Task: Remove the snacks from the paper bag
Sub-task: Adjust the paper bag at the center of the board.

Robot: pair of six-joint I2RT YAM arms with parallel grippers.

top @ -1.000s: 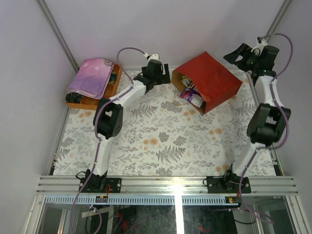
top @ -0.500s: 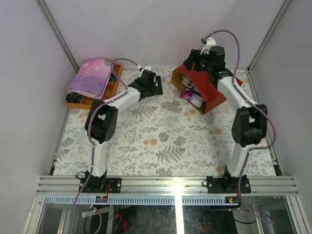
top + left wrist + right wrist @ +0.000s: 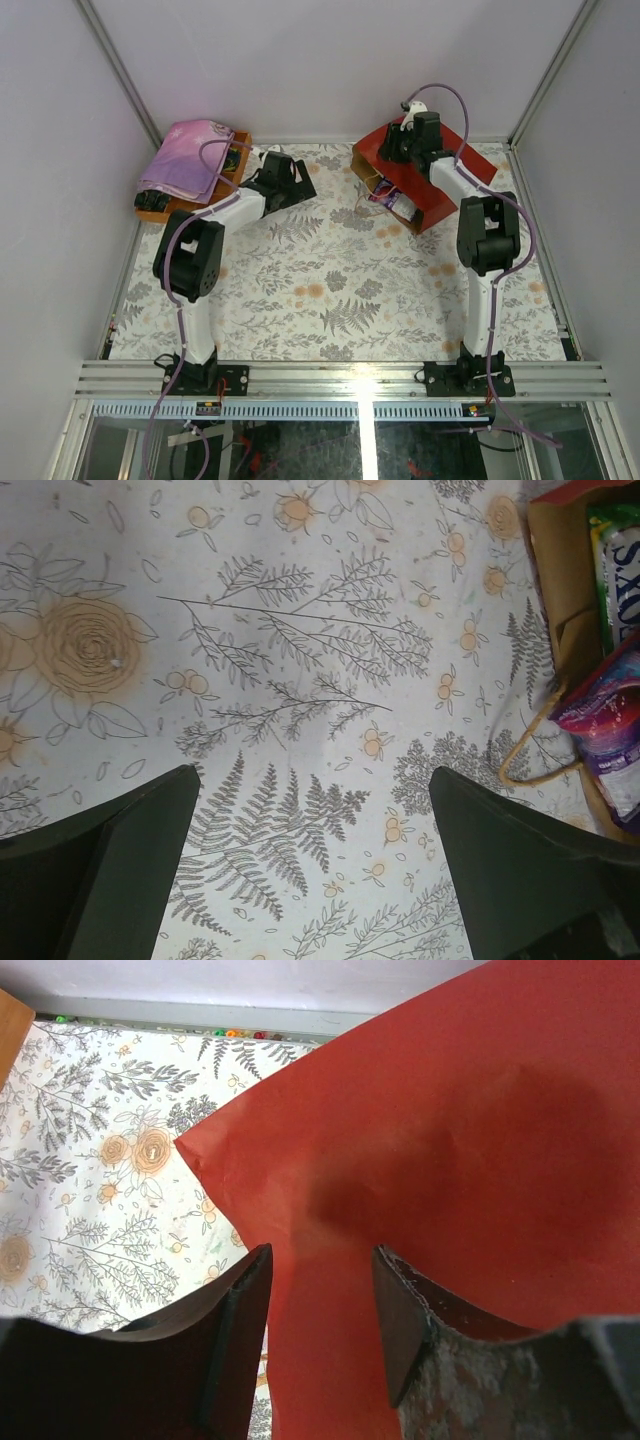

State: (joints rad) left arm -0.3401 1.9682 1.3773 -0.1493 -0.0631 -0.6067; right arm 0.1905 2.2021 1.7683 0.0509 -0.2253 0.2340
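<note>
Paper bag [image 3: 450, 1140] lies beneath right gripper's [image 3: 320, 1252] parted jaws; left gripper's [image 3: 312, 773] gape beside it

The left arm [image 3: 205, 225] reaches from the near edge toward the far edge, left of centre, with its elbow raised. The left gripper [image 3: 312, 775] faces down at the bench, jaws spread wide. The right arm [image 3: 487, 232] folds steeply toward the far edge, right of centre. The right gripper [image 3: 320, 1252] tilts downward, jaws partly apart.
</note>
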